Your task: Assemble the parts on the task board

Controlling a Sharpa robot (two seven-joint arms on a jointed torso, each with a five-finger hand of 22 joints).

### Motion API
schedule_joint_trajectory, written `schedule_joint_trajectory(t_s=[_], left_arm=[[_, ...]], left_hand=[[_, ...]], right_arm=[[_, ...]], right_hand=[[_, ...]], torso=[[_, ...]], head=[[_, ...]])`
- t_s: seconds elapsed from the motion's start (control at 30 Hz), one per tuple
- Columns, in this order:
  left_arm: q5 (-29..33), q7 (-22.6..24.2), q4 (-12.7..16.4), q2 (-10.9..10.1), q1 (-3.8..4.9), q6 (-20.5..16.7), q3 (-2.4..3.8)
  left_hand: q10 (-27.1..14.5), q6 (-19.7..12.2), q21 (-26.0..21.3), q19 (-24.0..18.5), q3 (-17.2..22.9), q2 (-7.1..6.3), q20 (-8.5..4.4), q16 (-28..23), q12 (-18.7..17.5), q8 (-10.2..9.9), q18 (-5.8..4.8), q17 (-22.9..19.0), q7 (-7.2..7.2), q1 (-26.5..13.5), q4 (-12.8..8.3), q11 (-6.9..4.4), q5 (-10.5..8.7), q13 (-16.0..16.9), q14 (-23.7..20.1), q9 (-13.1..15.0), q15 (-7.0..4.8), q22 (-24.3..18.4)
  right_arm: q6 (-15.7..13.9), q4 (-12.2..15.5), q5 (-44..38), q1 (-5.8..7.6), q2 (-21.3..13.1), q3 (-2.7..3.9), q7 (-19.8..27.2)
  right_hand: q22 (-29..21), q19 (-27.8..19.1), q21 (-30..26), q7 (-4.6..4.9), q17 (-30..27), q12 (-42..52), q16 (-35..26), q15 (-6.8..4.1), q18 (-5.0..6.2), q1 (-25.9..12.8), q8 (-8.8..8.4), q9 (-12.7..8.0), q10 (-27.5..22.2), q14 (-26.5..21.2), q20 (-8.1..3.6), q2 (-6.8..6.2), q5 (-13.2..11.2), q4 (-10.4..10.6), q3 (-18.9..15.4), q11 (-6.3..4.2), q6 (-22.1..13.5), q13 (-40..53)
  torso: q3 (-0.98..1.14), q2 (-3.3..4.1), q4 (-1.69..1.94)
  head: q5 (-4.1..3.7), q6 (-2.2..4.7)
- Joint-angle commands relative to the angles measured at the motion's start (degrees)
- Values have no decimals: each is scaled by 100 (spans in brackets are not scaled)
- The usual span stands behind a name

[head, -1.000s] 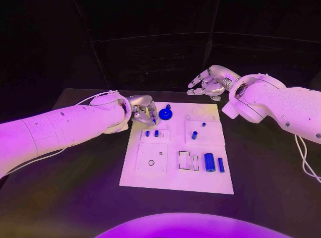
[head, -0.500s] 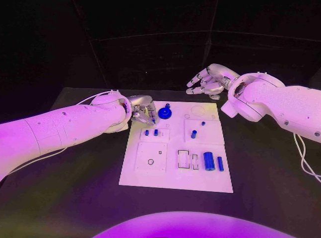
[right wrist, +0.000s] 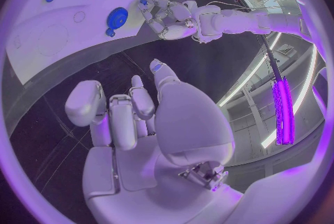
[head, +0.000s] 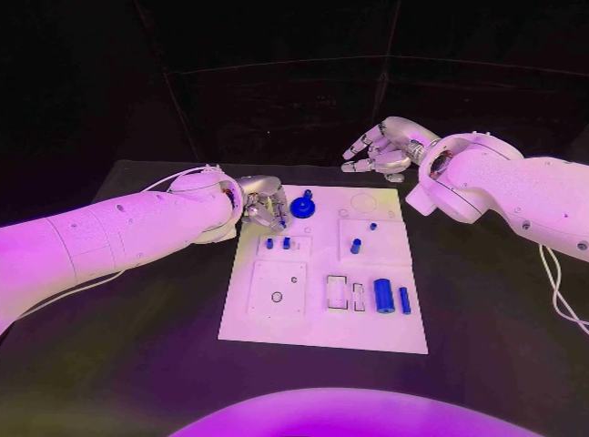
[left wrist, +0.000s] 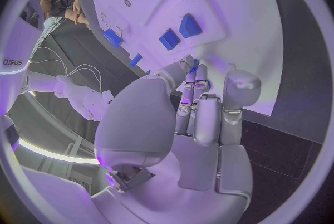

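Note:
The white task board lies in the middle of the table. My left hand hovers at the board's far left corner and pinches a small blue peg in its curled fingertips. Right beside it stands a round blue knob. Two short blue pegs stand just nearer than the hand. My right hand hangs above the table's far edge, beyond the board, with its fingers loosely apart and nothing in it. The right wrist view shows the left hand next to the knob.
More blue parts are on the board's right half: a peg, a smaller one, a thick cylinder and a thin bar. Rectangular slots lie beside them. Black table surrounds the board.

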Motion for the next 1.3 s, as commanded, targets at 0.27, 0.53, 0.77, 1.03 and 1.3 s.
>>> schedule_joint_trajectory(t_s=[0.27,0.53,0.77,1.03,1.3], left_arm=[[-48,-17,3,30,-8,134,-6],[-48,-116,-22,49,-8,191,-6],[-47,-142,-28,51,-8,162,-7],[-47,-119,-18,33,-8,69,-7],[-44,-40,-3,8,-10,-129,-7]], left_hand=[[60,33,-17,33,33,-12,2,-5,-21,20,-46,-8,-4,-63,-2,-1,0,2,131,6,-22,-7],[-49,-112,-48,10,15,-78,19,-17,-133,-103,-46,-50,31,-162,11,43,0,-13,117,-32,10,-19],[-346,-389,-80,-14,7,-186,76,-38,-351,-348,-48,-127,91,-272,28,138,2,-33,95,-60,85,-25],[-471,-420,-105,-26,6,-233,105,-45,-431,-414,-43,-160,107,-296,21,176,1,-30,86,-51,115,-38],[-679,-751,-174,-45,-18,-330,155,-29,-534,-673,-26,-168,75,-325,-4,234,0,-27,89,-64,162,-84]], right_arm=[[30,1,-10,12,4,3,43],[27,2,-10,12,1,3,41],[26,-1,-10,12,0,3,40],[25,-2,-10,12,-10,3,37],[22,-25,-10,12,-13,3,36]], right_hand=[[-8,-29,-33,-5,0,-17,-39,-31,82,3,36,-5,-21,274,10,40,36,35,-4,0,-31,-1],[-8,-29,-33,-5,0,-17,-39,-31,82,3,36,-5,-21,274,10,40,36,35,-4,0,-31,-1],[-8,-29,-33,-5,0,-17,-39,-31,82,3,36,-5,-21,274,10,40,36,35,-4,0,-31,-1],[-19,-30,-43,-5,-17,-23,-51,-32,83,7,55,-4,-32,271,9,49,47,52,-5,-1,-34,-17],[-19,-30,-43,-5,-17,-23,-51,-32,83,7,55,-4,-32,271,9,49,47,52,-5,-1,-34,-17]], torso=[[0,0,-3],[2,-1,-1],[0,1,2],[-3,-1,3],[-4,-2,5]], head=[[-2,-11],[-10,-16],[-21,-18],[-22,-21],[-24,-18]])
